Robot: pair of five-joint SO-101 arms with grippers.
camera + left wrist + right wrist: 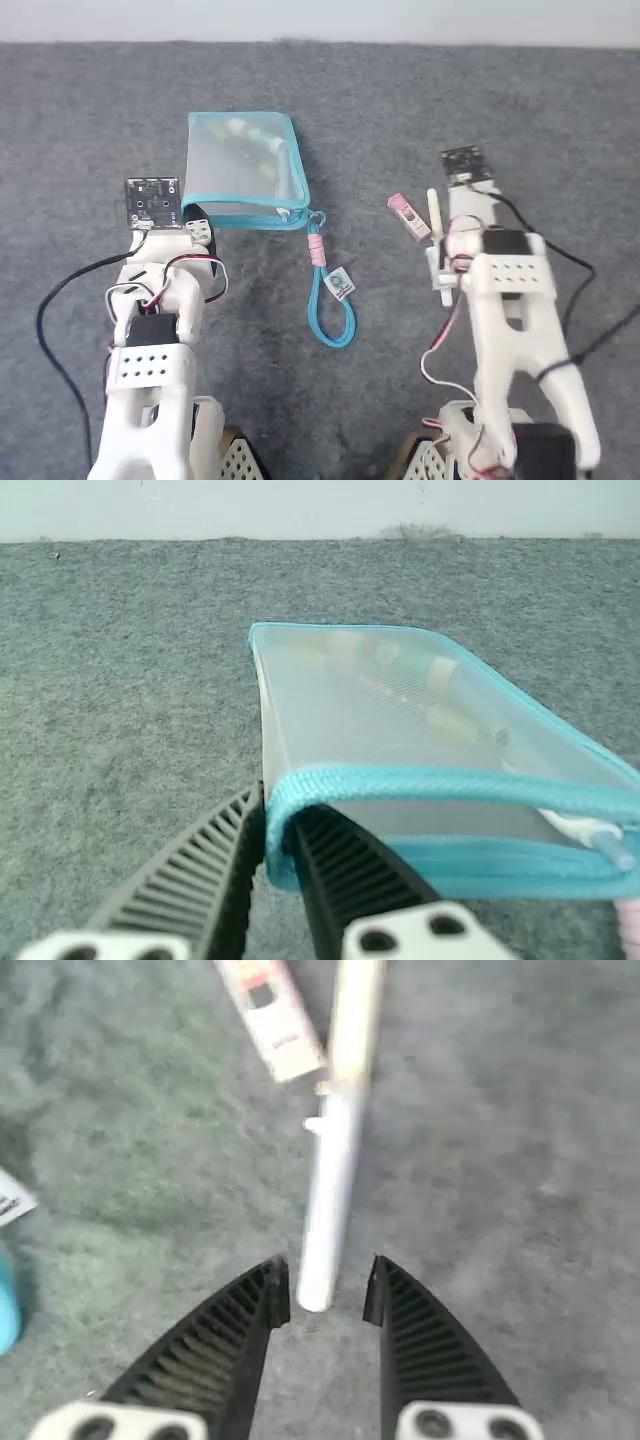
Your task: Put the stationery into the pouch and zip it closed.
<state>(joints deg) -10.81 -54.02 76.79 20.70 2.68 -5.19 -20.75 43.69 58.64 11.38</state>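
left fingers (215, 880): pinching the teal corner edge of pouch (400, 710), held up off table (90, 110)
right fingers (225, 1345): spread, straddling the end of white pen (335, 1160), which lies beside pink eraser (270, 1015)
do well: probably go further along the barrel, close squarely, hold pouch steady

Blurred, unidentifiable items (400, 665) inside the pouch (330, 740).

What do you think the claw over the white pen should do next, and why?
Probably close on the white pen. The right claw sits open astride the pen's near end, which lies on the carpet, not yet gripped. The left claw is pinched on the pouch at its teal edge, seemingly steadying it for loading.
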